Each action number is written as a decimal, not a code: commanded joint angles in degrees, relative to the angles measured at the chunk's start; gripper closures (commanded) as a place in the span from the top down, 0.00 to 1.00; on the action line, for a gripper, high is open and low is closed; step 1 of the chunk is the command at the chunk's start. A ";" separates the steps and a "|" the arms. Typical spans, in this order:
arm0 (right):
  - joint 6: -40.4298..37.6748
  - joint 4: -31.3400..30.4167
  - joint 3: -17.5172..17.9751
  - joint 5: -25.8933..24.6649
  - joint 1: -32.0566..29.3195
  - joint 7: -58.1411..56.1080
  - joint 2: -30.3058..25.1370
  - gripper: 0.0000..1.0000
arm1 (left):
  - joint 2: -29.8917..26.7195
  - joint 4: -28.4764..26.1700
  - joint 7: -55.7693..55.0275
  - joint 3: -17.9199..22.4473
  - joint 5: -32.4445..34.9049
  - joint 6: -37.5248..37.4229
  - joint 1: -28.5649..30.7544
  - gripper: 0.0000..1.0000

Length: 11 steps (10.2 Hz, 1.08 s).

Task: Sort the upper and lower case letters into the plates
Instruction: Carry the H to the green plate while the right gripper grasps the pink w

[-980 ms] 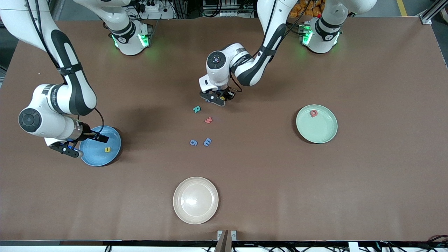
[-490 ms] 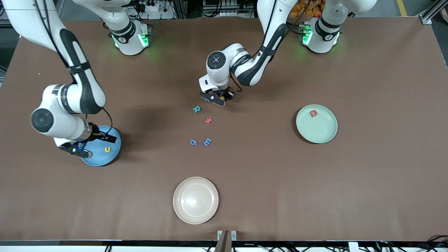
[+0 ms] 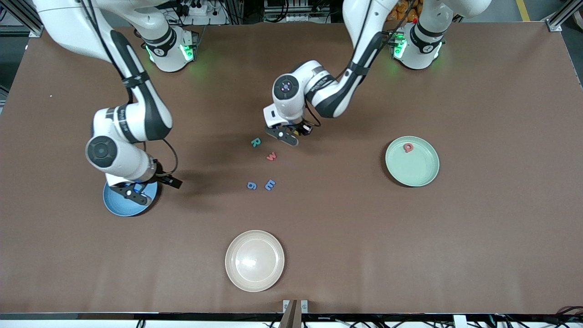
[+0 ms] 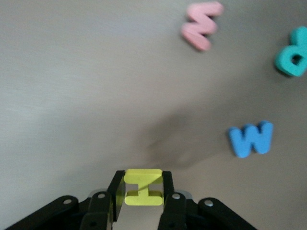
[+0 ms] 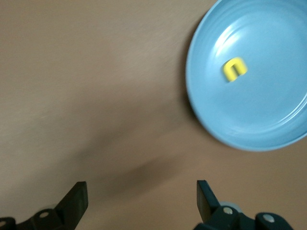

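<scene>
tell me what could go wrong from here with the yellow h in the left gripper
The left gripper pinches the yellow H only by its edges above the table, so it could slip out on the way to the mint green plate. If it falls, it could land among the loose letters, such as the blue W.

A robotics laboratory — two white, black-jointed robot arms bolted by green-lit bases along one edge of a wide brown matte-topped table, with silver aluminium framing at its corner and tangled black cables and power strips past that edge.
</scene>
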 commanded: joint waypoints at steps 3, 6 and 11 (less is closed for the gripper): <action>1.26 0.04 0.11 0.02 11.78 20.86 -0.53 1.00 | -4.85 -0.48 17.42 -0.33 -1.71 -11.05 9.30 0.12; 5.38 -0.14 -0.06 5.98 20.92 30.02 0.43 1.00 | -6.79 -1.52 27.71 -0.15 -0.48 -18.44 15.55 0.12; 16.47 1.08 0.02 6.08 29.38 42.34 8.68 1.00 | -11.80 -10.66 41.33 -0.24 3.48 -18.20 25.47 0.12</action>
